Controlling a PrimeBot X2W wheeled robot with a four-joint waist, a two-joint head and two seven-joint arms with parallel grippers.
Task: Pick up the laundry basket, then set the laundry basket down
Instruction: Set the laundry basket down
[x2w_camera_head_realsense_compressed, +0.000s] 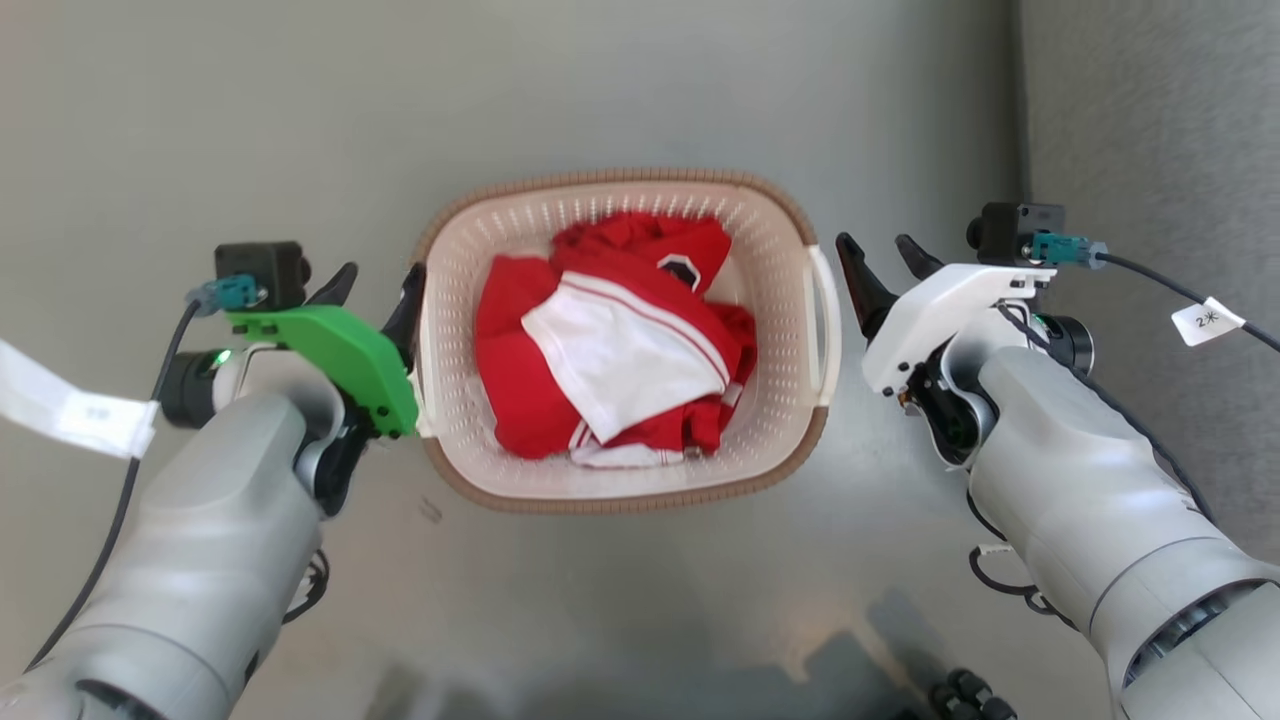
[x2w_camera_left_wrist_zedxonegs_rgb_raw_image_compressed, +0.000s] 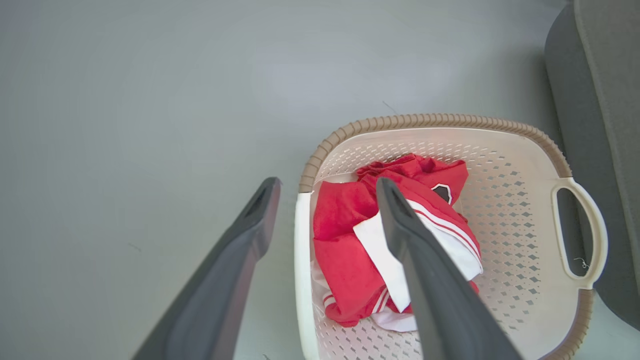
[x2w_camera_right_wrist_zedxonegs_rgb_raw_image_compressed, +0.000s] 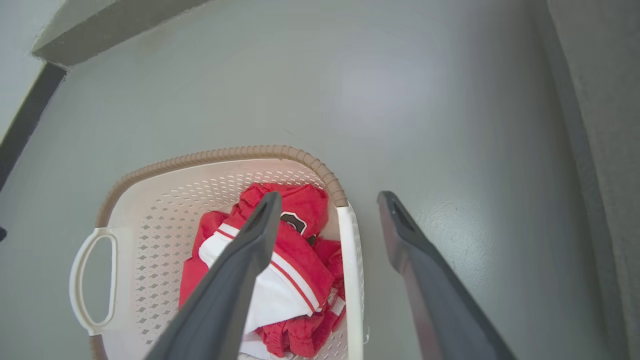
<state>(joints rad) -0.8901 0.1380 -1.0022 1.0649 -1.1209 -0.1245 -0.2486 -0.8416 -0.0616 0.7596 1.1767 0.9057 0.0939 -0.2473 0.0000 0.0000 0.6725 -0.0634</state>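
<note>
Laundry basket (x2w_camera_head_realsense_compressed: 770, 300), cream with a brown rim, sits on a grey floor (x2w_camera_head_realsense_compressed: 640, 90) with red and white clothes (x2w_camera_head_realsense_compressed: 620, 350) bundled inside. From the head view, the left pincer (x2w_camera_head_realsense_compressed: 382, 272) is right against the basket's left side, its dark fingers spread and gripping nothing. The right pincer (x2w_camera_head_realsense_compressed: 875, 245) is just beside the white handle (x2w_camera_head_realsense_compressed: 825, 320) on the basket's right side, also spread and empty. The left wrist view looks along the left pincer (x2w_camera_left_wrist_zedxonegs_rgb_raw_image_compressed: 327, 182). Its fingers are wide apart and line up either side of the basket's near white edge (x2w_camera_left_wrist_zedxonegs_rgb_raw_image_compressed: 299, 260), one over the floor outside it and one over the clothes inside. How high they are above that edge cannot be told. The basket's far handle (x2w_camera_left_wrist_zedxonegs_rgb_raw_image_compressed: 597, 235) lies close to a dark grey padded surface (x2w_camera_left_wrist_zedxonegs_rgb_raw_image_compressed: 600, 75). The right wrist view mirrors this. The right pincer (x2w_camera_right_wrist_zedxonegs_rgb_raw_image_compressed: 330, 196) is open wide, one finger over the clothes and the other over the floor outside the basket's near edge (x2w_camera_right_wrist_zedxonegs_rgb_raw_image_compressed: 347, 260), with nothing held. Neither side seems gripped yet, so lifting appears not to have begun. The likely risks are a pincer closing short of its edge and missing it, or the two sides rising unevenly. Either could tip the basket and spill the clothes. The smooth fingers might also slide on the thin plastic.
</note>
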